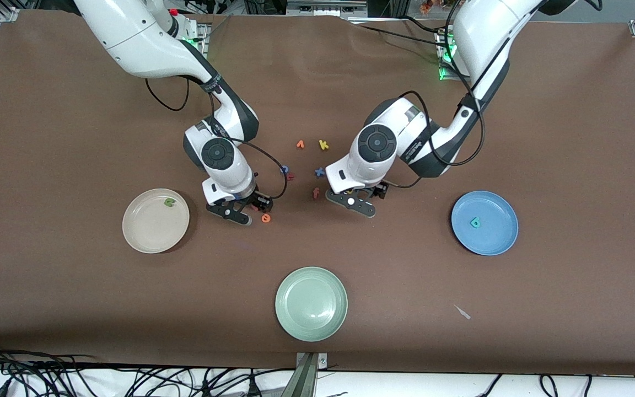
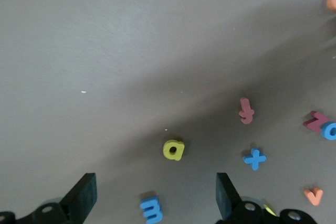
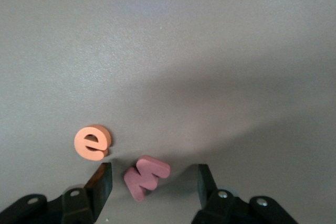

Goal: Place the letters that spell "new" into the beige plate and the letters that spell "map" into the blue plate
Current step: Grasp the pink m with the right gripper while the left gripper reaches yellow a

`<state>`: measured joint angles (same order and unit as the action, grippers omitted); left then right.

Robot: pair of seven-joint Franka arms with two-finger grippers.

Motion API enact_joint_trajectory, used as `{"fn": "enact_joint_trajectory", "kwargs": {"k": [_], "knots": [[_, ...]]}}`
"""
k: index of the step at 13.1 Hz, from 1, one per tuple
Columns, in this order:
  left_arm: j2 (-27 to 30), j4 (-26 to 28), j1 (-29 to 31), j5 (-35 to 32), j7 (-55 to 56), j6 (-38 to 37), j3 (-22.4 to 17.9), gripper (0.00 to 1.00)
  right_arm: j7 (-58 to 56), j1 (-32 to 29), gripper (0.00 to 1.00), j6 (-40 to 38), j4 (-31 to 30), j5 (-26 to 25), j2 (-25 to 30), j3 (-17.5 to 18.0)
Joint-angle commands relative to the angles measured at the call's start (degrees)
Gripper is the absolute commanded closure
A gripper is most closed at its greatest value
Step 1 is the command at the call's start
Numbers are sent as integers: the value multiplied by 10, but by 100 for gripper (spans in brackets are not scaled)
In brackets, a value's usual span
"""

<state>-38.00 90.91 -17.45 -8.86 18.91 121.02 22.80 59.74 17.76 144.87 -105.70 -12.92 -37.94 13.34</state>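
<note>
Right gripper point(image 3: 153, 171): open, low over the table between the beige plate point(image 1: 136, 234) and the loose letters, fingers either side of the w point(image 3: 147, 177) with a gap on both sides, nothing held. Just beside one finger, the e point(image 3: 93, 142), flat on the table and close enough to get nudged.

Left gripper point(image 2: 155, 190): spread wide and empty, hanging over the m point(image 2: 151, 209) with the a point(image 2: 174, 149) just ahead of it, both flat on the table toward the left arm's end of the loose group.

Already placed: the n point(image 1: 169, 202) in the beige plate, the p point(image 1: 475, 222) in the blue plate point(image 1: 498, 243). Still on the table: w, e, m, a. About a third done, by that count.

Step in hand, as judged: picking the w for "new", with the left arm lining up on the m or the a for "map".

Next for the right arm: drop the last bit, close across the w's narrow span, lift straight, carry to the beige plate, release beside the n. Care wanted at the e side, so as not to pinch or push that letter along with the w.

Next for the left arm: settle on one letter, centre it between the fingers, then close; m nearest to centred now.

To be left alone: f point(image 2: 245, 110), x point(image 2: 254, 159), v point(image 2: 314, 196), o point(image 2: 331, 130), k point(image 1: 323, 145), and the green plate point(image 1: 290, 325).
</note>
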Motion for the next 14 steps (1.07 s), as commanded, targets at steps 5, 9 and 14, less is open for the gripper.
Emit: {"fn": "enact_joint_trajectory", "kwargs": {"k": [5,9,14], "knots": [[-22,63,-25,-36,19,106,-6,0,10,5,39,8,-16,-16,6,-12],[-30,83,-27,-132,93,127,-5,0,10,5,53,12,-16,-15,4,-12],[-46,82,-28,-136,104,133,-5,9,6,5,84,17,-16,-15,4,-12]]}}
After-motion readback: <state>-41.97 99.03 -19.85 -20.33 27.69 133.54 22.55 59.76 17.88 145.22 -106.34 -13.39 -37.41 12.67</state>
